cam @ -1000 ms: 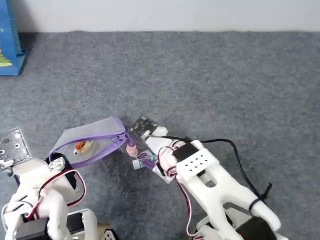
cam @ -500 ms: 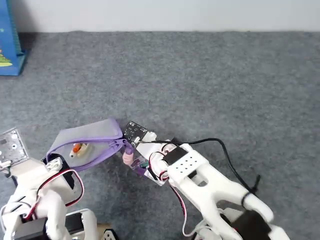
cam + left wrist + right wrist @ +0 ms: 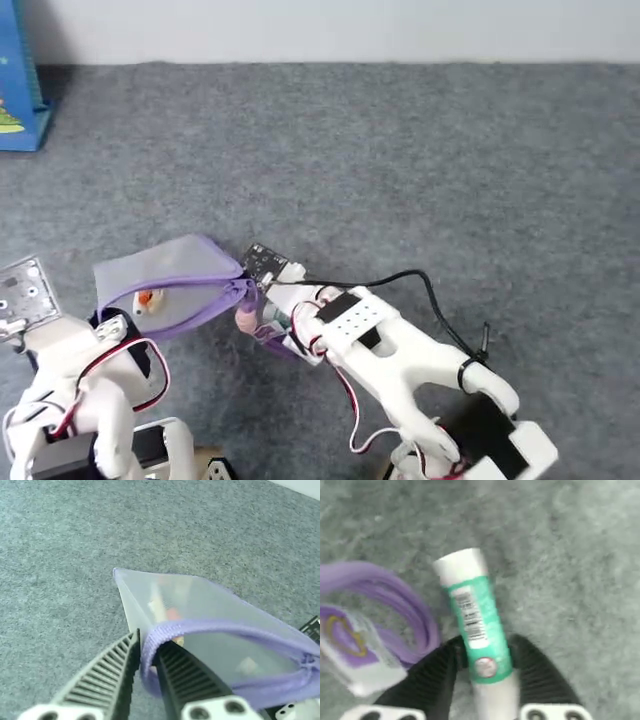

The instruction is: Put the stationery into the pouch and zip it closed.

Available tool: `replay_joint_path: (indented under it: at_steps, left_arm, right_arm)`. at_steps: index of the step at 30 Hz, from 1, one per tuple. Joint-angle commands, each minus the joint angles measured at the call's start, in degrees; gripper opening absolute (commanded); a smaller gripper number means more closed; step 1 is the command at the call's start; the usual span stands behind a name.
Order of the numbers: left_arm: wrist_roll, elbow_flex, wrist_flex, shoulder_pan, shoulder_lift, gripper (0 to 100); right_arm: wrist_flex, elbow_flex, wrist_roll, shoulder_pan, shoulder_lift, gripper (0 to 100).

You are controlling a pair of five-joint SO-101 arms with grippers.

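Note:
A translucent purple pouch (image 3: 175,283) lies on the grey carpet with an orange item (image 3: 145,297) inside it. My left gripper (image 3: 147,642) is shut on the pouch's purple zip edge (image 3: 200,628) at its corner, and appears at the lower left in the high view (image 3: 106,322). My right gripper (image 3: 485,650) is closing on a green-and-white glue stick (image 3: 472,612), with the pouch's purple edge (image 3: 412,605) and a small label tag (image 3: 352,655) close beside it. In the high view the right gripper (image 3: 260,318) sits at the pouch's right end.
A blue box (image 3: 18,85) stands at the far left by the wall. A black cable (image 3: 440,295) trails from the right arm. Open grey carpet (image 3: 420,160) stretches behind and to the right.
The right arm has swung left and down to the glue stick, closing in on the pouch's right end. The pouch has shifted slightly left, still held by the left gripper.

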Motion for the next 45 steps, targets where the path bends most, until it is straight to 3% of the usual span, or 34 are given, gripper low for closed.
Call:
replay_joint_path:
  at_steps: [1, 13, 21, 26, 33, 45]
  left_arm:
    - [-0.5, 0.0, -1.6, -0.1, -0.2, 1]
    - [-0.4, -0.8, -1.5, 0.8, -0.2, 1]
    - [-0.2, -7.7, 4.6, 14.2, -0.1, 1]
    - [-0.1, -8.0, 4.6, 17.4, 0.3, 1]
    - [-0.1, -8.3, 4.6, 17.2, -0.1, 1]
    - [-0.1, -9.0, 4.7, 17.1, -0.2, 1]
  right_arm:
    - [0.1, -2.1, -2.9, 2.4, -2.2, 0.8]
    - [15.4, -2.0, -4.9, 15.5, -15.6, 0.9]
    - [25.4, -2.0, -4.4, 23.9, -17.8, 0.9]
    - [25.8, -1.8, -4.6, 26.9, -17.7, 4.4]
    - [25.2, 2.5, -4.8, 27.6, -18.2, 28.4]
    - [16.8, 2.7, -4.9, 24.4, -17.7, 28.4]
